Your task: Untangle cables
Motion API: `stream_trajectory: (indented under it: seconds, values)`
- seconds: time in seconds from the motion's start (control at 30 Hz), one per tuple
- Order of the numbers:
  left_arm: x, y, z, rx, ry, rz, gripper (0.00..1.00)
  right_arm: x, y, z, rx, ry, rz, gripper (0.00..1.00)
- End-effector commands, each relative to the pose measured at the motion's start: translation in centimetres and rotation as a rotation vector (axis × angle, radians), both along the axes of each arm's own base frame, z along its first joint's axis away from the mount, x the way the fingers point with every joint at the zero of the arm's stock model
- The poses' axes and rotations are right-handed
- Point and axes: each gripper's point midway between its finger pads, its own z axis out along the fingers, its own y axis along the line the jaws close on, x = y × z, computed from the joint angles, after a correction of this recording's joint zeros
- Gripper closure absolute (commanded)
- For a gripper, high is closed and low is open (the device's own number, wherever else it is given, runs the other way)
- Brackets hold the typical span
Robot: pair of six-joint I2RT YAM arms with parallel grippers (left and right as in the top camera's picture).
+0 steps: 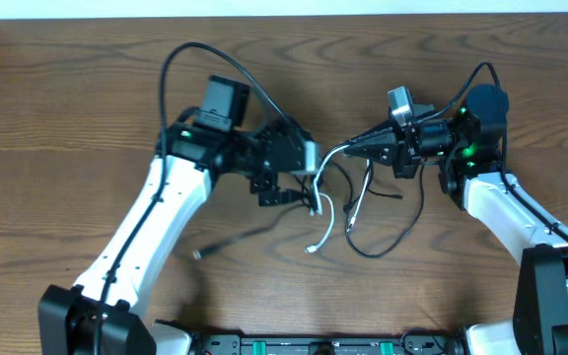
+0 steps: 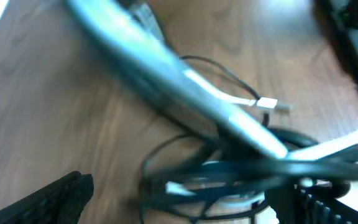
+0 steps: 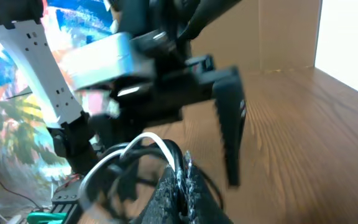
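Arms first: on my overhead feed the left arm (image 1: 156, 212), white-shelled with a black wrist, rises from the near-left corner and bends toward the middle of the brown wood-grain surface (image 1: 57, 118), its wrist tipped down over the tangle. The left jaws are released and stand wide apart. On the left wrist feed one black finger (image 2: 55, 196) sits in the lower left corner and its partner in the lower right, with cord lying between them and neither pressing on it.

The right arm (image 1: 506, 202) comes in from the near-right corner, folds at the elbow and points its wrist leftward, nearly level. The right jaws are clenched, and the thin, flexible white cable (image 1: 328, 222) leaves their tips, so I read them as grasping it. From there it arcs down across the centre and ends in a small plug on my side. The thin black cables (image 1: 392, 242) lie looped just right of it and cross it near the middle. One black strand runs off left and ends alone on the wood.

My left wrist feed is badly blurred, and a pale grey streak (image 2: 166, 68) crosses it diagonally; I cannot tell what it is. On the right wrist feed the jaws are cut off at the bottom edge, and I cannot tell whether a black strand is pinched along with the white one.
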Motion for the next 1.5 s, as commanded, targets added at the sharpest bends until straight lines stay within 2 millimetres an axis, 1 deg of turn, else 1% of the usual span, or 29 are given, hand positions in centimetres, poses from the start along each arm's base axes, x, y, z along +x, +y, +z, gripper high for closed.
stream_trajectory:
  seconds: [0.0, 0.1, 0.17, 0.2, 0.23, 0.27, 0.3, 0.33, 0.37, 0.4, 0.6, 0.67, 0.73, 0.87, 0.9, 0.93, 1.03, 1.07, 1.17, 1.23, 1.27, 1.3, 1.4, 1.47]
  values:
    - [-1.7, -2.2, 0.3, -0.032, -0.015, -0.102, 0.07, -0.5, 0.5, 0.2, -0.002, 0.016, 0.029, 0.99]
    - [-1.8, -2.9, 0.4, -0.041, -0.036, -0.122, 0.08, -0.6, 0.7, 0.2, -0.002, 0.015, 0.036, 0.99]
    - [-1.6, -2.9, 0.5, -0.044, -0.045, -0.122, 0.17, -0.7, 0.7, 0.2, -0.002, 0.015, 0.037, 0.99]
    - [-1.4, -2.9, 0.6, -0.045, -0.054, -0.119, 0.29, -0.7, 0.7, 0.2, -0.002, 0.015, 0.037, 0.99]
    - [-1.4, -2.9, 0.6, -0.046, -0.057, -0.118, 0.36, -0.7, 0.7, 0.2, -0.002, 0.015, 0.037, 0.99]
    - [-1.3, -2.9, 0.6, -0.047, -0.060, -0.117, 0.50, -0.7, 0.7, 0.2, -0.002, 0.015, 0.037, 0.99]
    - [-1.3, -2.9, 0.6, -0.046, -0.061, -0.116, 0.58, -0.7, 0.7, 0.2, -0.002, 0.015, 0.037, 0.99]
    - [-1.2, -2.8, 0.5, -0.038, -0.064, -0.112, 0.73, -0.6, 0.7, 0.2, -0.002, 0.014, 0.037, 0.99]
    - [-1.1, -2.8, 0.4, -0.030, -0.067, -0.107, 0.81, -0.6, 0.7, 0.2, -0.002, 0.014, 0.037, 0.99]
    - [-0.9, -2.6, 0.2, -0.017, -0.072, -0.100, 0.92, -0.6, 0.7, 0.2, -0.002, 0.014, 0.035, 0.99]
    - [-0.2, -2.1, -0.5, 0.038, -0.093, -0.068, 0.92, -0.6, 0.7, 0.3, -0.001, 0.011, 0.034, 0.99]
    - [0.4, -1.5, -1.1, 0.088, -0.113, -0.039, 0.92, -0.4, 0.4, 0.3, -0.001, 0.011, 0.025, 0.99]
    - [1.0, -0.7, -1.8, 0.146, -0.129, -0.009, 0.92, 0.2, -0.4, 0.3, -0.001, 0.011, -0.003, 0.99]
    - [1.8, 0.3, -2.5, 0.216, -0.142, 0.035, 0.92, 2.1, -3.4, 0.3, -0.001, 0.012, -0.101, 0.99]
    - [1.9, 0.5, -2.6, 0.219, -0.136, 0.047, 0.92, 2.3, -3.9, 0.3, -0.001, 0.013, -0.115, 0.99]
    - [2.1, 0.8, -2.6, 0.219, -0.125, 0.067, 0.92, 2.9, -5.1, 0.3, -0.001, 0.019, -0.150, 0.99]
    - [2.6, 1.3, -2.5, 0.216, -0.110, 0.102, 0.92, 3.7, -6.8, 0.3, 0.000, 0.031, -0.203, 0.99]
    - [2.9, 1.7, -2.5, 0.216, -0.107, 0.116, 0.92, 4.1, -7.7, 0.3, 0.000, 0.039, -0.228, 0.99]
    - [3.8, 1.9, -2.1, 0.188, -0.077, 0.190, 0.92, 4.5, -8.7, 0.3, 0.001, 0.039, -0.256, 0.99]
    - [5.4, 1.8, -1.2, 0.131, -0.026, 0.314, 0.92, 4.5, -8.8, 0.2, 0.001, 0.044, -0.260, 0.99]
    - [6.6, 1.6, -0.3, 0.068, 0.031, 0.421, 0.92, 4.5, -8.8, 0.2, 0.001, 0.047, -0.260, 0.99]
    - [7.1, 1.4, 0.1, 0.036, 0.059, 0.469, 0.92, 4.5, -8.8, 0.2, 0.001, 0.049, -0.260, 0.99]
    - [8.1, 1.0, 1.1, -0.030, 0.108, 0.550, 0.92, 4.6, -8.8, 0.1, 0.001, 0.055, -0.262, 0.99]
    - [8.7, 0.8, 1.9, -0.080, 0.146, 0.605, 0.92, 5.0, -8.9, -0.1, 0.002, 0.081, -0.285, 0.99]
